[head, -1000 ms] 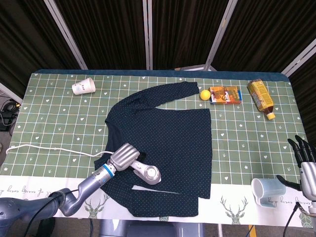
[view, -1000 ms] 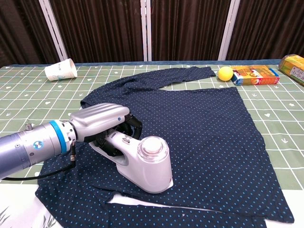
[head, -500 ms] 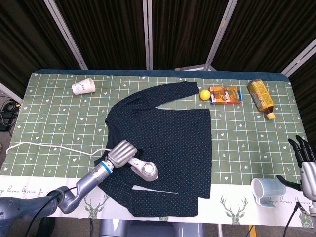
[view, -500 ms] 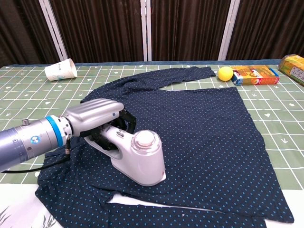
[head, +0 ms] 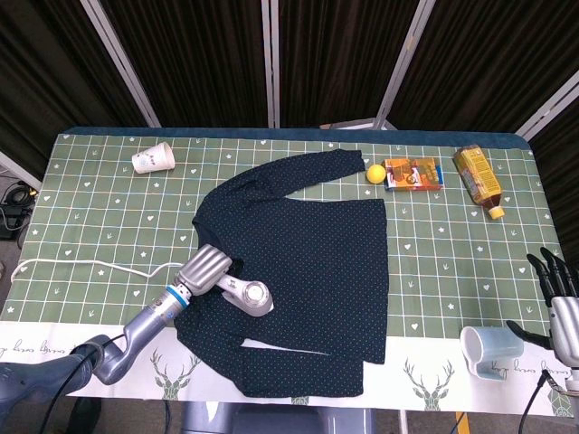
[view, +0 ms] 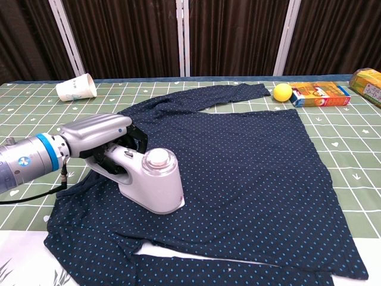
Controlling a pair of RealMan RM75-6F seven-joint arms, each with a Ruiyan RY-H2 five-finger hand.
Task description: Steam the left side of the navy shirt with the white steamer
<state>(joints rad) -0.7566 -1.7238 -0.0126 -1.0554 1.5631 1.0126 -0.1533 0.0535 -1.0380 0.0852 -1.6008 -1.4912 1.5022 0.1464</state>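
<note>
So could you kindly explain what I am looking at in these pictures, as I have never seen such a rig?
It is a two-armed robot at a table, steered remotely by a person. Each arm ends in a hand like a human's. One picture looks down from the robot's head, the other looks forward from its chest.

On the green checked table lies a navy shirt. The left hand grips a white steamer, which rests on the shirt's left side, its cord trailing off to the left. The right hand hangs at the table's right edge, holding nothing, beside a pale mug.

Also there: a paper cup on its side, a yellow ball, an orange box and a bottle.
</note>
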